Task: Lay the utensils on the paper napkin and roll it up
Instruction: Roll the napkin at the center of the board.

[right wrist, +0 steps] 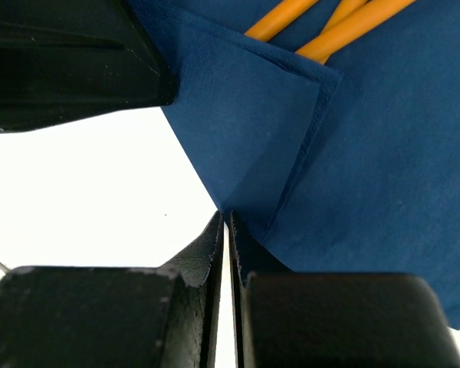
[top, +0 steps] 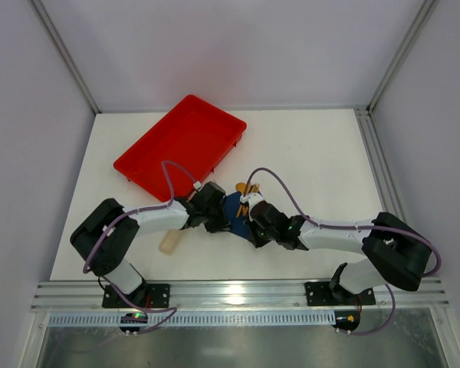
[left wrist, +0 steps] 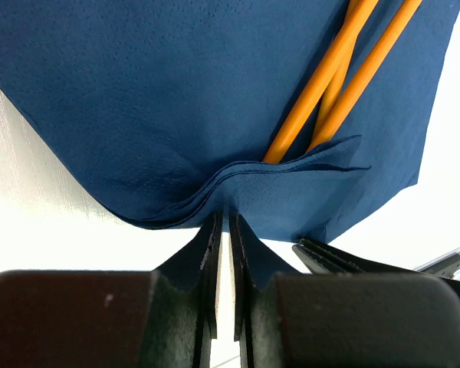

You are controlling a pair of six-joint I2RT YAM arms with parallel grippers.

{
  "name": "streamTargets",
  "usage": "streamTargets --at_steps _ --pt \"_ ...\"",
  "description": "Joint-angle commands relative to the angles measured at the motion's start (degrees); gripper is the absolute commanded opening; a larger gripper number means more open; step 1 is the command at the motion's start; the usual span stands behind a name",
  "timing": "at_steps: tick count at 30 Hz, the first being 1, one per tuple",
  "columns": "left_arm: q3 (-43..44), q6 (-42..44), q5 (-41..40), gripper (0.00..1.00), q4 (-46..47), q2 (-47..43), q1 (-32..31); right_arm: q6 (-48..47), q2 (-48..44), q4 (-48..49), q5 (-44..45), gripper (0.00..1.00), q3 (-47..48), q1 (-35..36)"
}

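Grippers, two, meet near the middle of the white table [top: 330, 153]. The left gripper [left wrist: 224, 220] has its jaws almost together, a thin slit between them, and nips the bunched near edge of the paper napkin [left wrist: 176, 92] at its tips. The right gripper [right wrist: 225, 216] is fully closed, with its tips touching the corner of the turned-over flap; whether paper is caught between them cannot be told. One pale beige strip [top: 169, 241] lies by the left arm, clear of the napkin. The single navy napkin lies between the two grippers, its near edge folded up over the ends of the utensils [left wrist: 316, 84]. These are three orange pieces lying close together on the napkin. Beyond lies one red tray [top: 180, 146], set askew.
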Motion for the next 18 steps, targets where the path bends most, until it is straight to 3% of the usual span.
streamTargets --at_steps 1,18 --pt "0.82 -0.09 -2.37 0.12 -2.19 0.21 -0.05 0.85 -2.39 -0.96 1.28 0.06 -1.06 -0.12" --pt "0.99 -0.18 -1.93 0.12 -1.76 0.3 -0.05 0.59 -4.76 -2.9 2.24 0.07 -1.33 -0.12"
